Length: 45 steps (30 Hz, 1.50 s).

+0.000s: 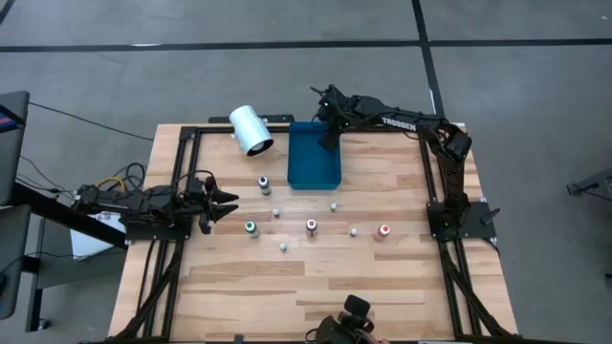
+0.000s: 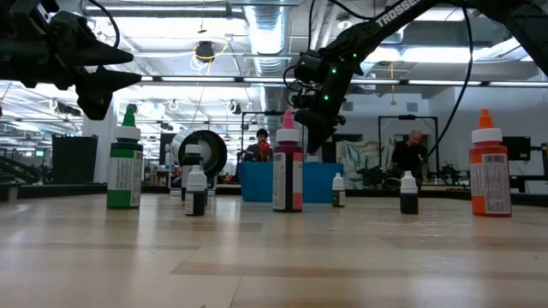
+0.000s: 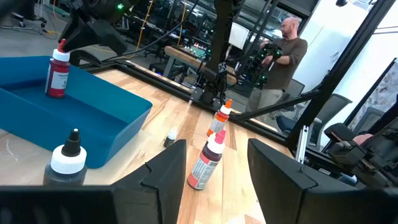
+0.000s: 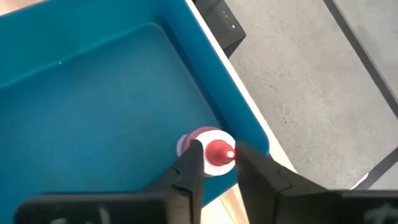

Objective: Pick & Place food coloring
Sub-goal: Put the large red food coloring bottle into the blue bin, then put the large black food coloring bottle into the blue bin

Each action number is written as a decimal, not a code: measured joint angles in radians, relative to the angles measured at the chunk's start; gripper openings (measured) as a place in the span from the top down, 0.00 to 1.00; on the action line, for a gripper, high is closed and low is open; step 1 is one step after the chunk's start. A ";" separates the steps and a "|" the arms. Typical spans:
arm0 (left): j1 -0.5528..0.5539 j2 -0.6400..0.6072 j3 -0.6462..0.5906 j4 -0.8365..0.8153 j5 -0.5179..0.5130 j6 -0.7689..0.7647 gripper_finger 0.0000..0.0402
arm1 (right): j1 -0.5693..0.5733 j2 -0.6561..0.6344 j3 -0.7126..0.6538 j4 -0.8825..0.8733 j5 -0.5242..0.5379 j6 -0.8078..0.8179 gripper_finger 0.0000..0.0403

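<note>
On the wooden worktop (image 1: 316, 277), small food-colouring bottles stand spread out: an orange-capped one (image 1: 384, 230) to the right, a pink-capped one (image 1: 311, 226) mid-row, a green-capped one (image 1: 251, 228) to the left. The left hand (image 1: 226, 204) waits at the left edge, fingers parted, holding nothing. Farther back, the right hand (image 4: 214, 163) hangs over the blue rectangular plastic tray (image 1: 301, 170), fingers slightly apart either side of a red-capped bottle (image 4: 211, 153) standing in the tray's far right corner; contact cannot be told.

The tray (image 1: 314, 164) lies at the table's (image 1: 382, 287) far middle, the large cylinder (image 1: 251, 130) on its side just left of it. One bottle (image 4: 214, 152) stands inside the tray's far corner — the others (image 1: 311, 226) are scattered on the table nearer the front.
</note>
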State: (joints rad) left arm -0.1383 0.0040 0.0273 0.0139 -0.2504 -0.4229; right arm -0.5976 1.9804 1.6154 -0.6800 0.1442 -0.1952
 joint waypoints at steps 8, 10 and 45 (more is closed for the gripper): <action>0.000 0.000 0.000 0.000 0.000 0.000 0.59 | 0.000 -0.002 0.001 -0.006 0.024 -0.018 0.53; 0.000 0.000 0.000 0.000 0.000 0.000 0.59 | 0.000 -0.002 0.001 -0.004 0.042 -0.021 0.49; 0.000 0.000 0.000 0.005 -0.049 -0.006 0.59 | 0.040 -0.678 -0.359 0.074 -0.331 -0.011 0.44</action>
State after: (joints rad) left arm -0.1384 0.0041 0.0269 0.0187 -0.2996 -0.4294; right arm -0.5575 1.3027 1.2566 -0.6060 -0.1865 -0.2058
